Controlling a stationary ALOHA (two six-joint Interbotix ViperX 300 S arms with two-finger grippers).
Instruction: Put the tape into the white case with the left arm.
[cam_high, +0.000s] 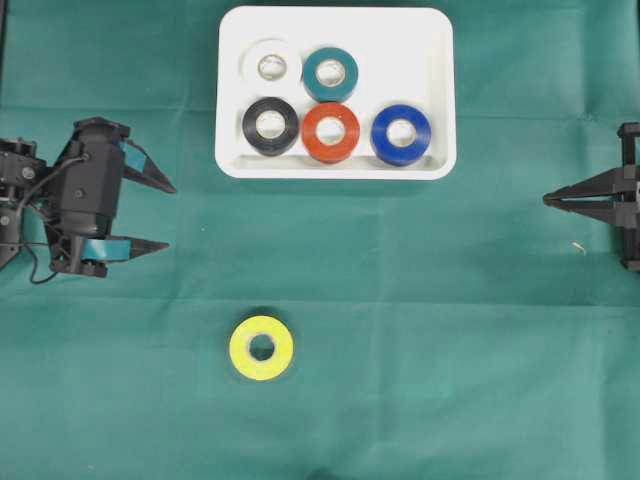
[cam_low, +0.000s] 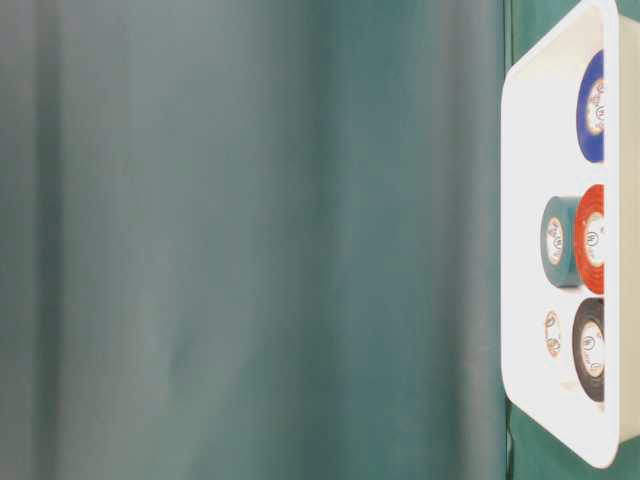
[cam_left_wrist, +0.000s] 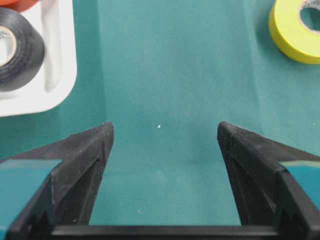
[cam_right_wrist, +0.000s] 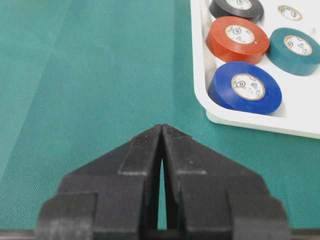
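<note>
a yellow tape roll (cam_high: 262, 347) lies flat on the green-covered table (cam_high: 450, 330) in the lower centre of the overhead view, alone and well apart from the white case (cam_high: 430, 60) at top centre. the case holds five rolls: a white roll (cam_high: 270, 66) and a teal roll (cam_high: 331, 73) in the back row, a black roll (cam_high: 270, 125), a red roll (cam_high: 331, 132) and a blue roll (cam_high: 401, 134) along the front rim. at the left edge of the frame the left arm (cam_high: 85, 190) sits with its left end effector (cam_high: 165, 217) spread wide, teal-banded fingers (cam_high: 150, 176) pointing toward the middle of the table with nothing between them. in the left wrist view the two black fingertips frame bare green cloth, the yellow roll at upper right and a corner of the case with the black roll at upper left. at the right edge of the overhead view the right end effector (cam_high: 548, 199) has its plain black fingers pressed together to a point, gripping nothing; its wrist view shows the closed tips over the cloth, the case's near corner and the blue roll at upper right. the table-level view shows only the case and its rolls at the right edge.
</note>
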